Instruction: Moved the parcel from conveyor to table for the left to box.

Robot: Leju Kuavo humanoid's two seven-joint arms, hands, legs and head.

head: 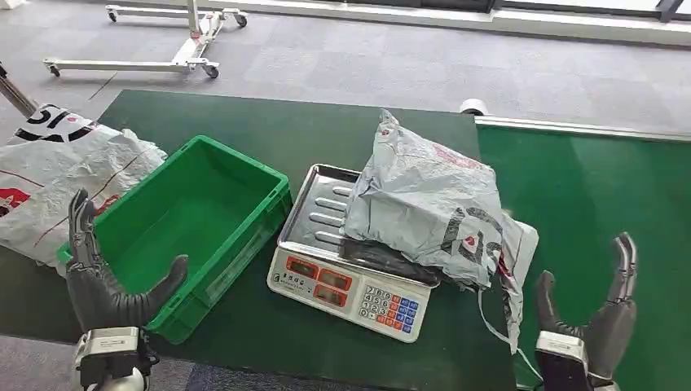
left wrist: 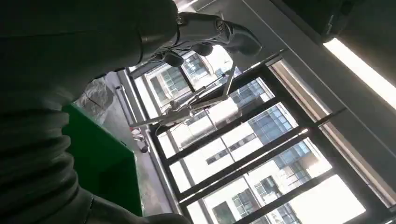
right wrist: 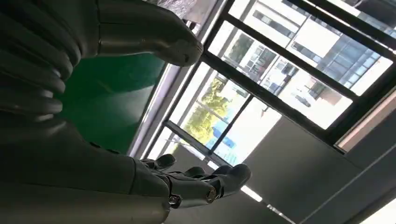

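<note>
A grey plastic-wrapped parcel (head: 432, 204) lies on the steel pan of a weighing scale (head: 322, 213) in the middle of the dark green table (head: 269, 122). An empty green crate (head: 195, 220) stands to the scale's left. My left hand (head: 102, 277) hovers upright at the crate's near left corner, fingers spread, holding nothing. My right hand (head: 599, 314) is raised at the near right, past the parcel's edge, fingers apart and empty. In the left wrist view my left hand (left wrist: 93, 42) shows beside the crate (left wrist: 102, 158); the right wrist view has my right hand (right wrist: 140, 42) over the green conveyor (right wrist: 107, 102).
The bright green conveyor belt (head: 603, 195) runs along the right, its roller (head: 473, 107) at the far end. A large white bag (head: 57, 179) lies left of the crate. A white wheeled frame (head: 163, 49) stands on the grey carpet beyond the table.
</note>
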